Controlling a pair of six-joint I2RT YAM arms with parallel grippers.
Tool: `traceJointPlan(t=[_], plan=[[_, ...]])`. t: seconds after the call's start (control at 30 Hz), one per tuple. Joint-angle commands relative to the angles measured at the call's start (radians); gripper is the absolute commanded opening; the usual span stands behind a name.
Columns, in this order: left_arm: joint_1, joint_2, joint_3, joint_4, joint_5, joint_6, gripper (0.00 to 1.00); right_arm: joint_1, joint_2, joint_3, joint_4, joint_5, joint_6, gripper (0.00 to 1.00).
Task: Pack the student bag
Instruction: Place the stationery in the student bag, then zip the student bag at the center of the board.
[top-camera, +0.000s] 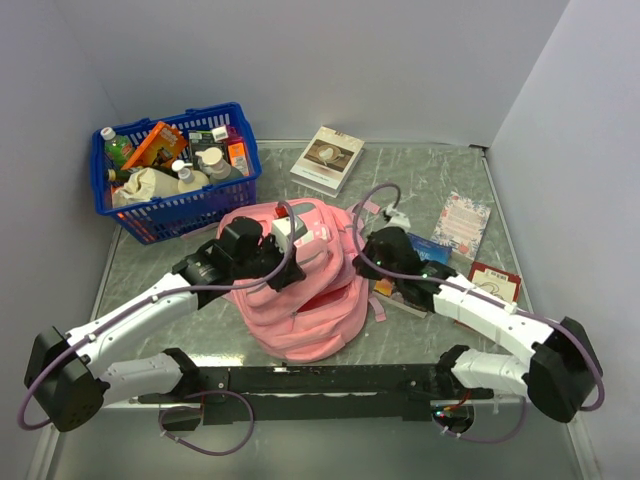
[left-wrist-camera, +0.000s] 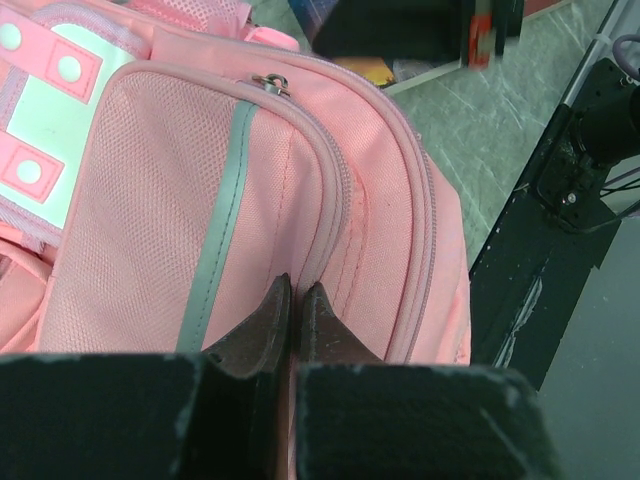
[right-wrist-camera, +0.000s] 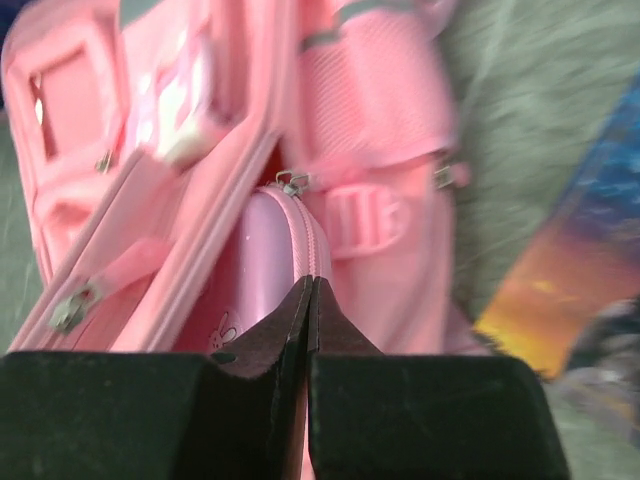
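The student bag (top-camera: 300, 305), a large soft pink backpack, lies in the middle of the table between both arms. My left gripper (top-camera: 268, 262) sits on its upper left, shut on a raised fold of fabric beside a zip seam (left-wrist-camera: 297, 287), right of the grey stripe (left-wrist-camera: 215, 250). My right gripper (top-camera: 362, 262) is at the bag's right edge, with its jaws pressed together (right-wrist-camera: 313, 280) and a thin edge between them. The tips pinch the zip edge of a glossy pink pencil case (right-wrist-camera: 262, 262) that stands in the bag's open main compartment (right-wrist-camera: 150, 270).
A blue basket (top-camera: 165, 222) full of bottles and packets stands at the back left. A book (top-camera: 327, 158) lies behind the bag. A floral notebook (top-camera: 462, 222), a blue book (top-camera: 432, 247) and a red booklet (top-camera: 495, 282) lie at the right. The black base rail (top-camera: 330, 380) runs along the near edge.
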Motion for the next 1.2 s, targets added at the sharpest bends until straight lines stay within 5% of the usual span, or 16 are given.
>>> traceJointPlan(t=[0.0,0.23,0.33,0.4,0.43,0.53,0.7,0.97,1.17], plan=[[0.008,-0.004,0.097,0.089,-0.008,0.007,0.01,0.09,0.042,-0.017,0.121,-0.048,0.062,0.02],[0.01,0.002,0.113,0.093,-0.002,-0.002,0.01,0.09,0.076,-0.165,0.464,-0.264,0.162,0.02],[0.01,-0.001,0.113,0.086,-0.005,0.001,0.01,0.058,0.077,-0.175,0.468,-0.268,0.144,0.04],[0.01,-0.005,0.107,0.083,-0.008,0.003,0.01,0.049,0.017,-0.155,0.388,-0.21,0.119,0.12],[0.013,-0.005,0.104,0.083,-0.01,0.006,0.01,0.047,-0.016,-0.158,0.354,-0.149,0.087,0.26],[0.013,-0.012,0.084,0.092,-0.01,0.006,0.01,0.046,-0.171,-0.188,0.328,-0.085,0.015,0.48],[0.013,-0.005,0.079,0.101,-0.007,0.001,0.01,0.067,-0.409,-0.277,0.261,-0.054,-0.051,0.52],[0.019,0.019,0.114,0.087,-0.034,-0.034,0.01,0.318,-0.556,-0.273,0.069,0.071,-0.154,0.5],[0.024,0.091,0.163,0.041,-0.08,-0.066,0.01,0.582,-0.406,-0.125,-0.042,0.2,-0.214,0.57]])
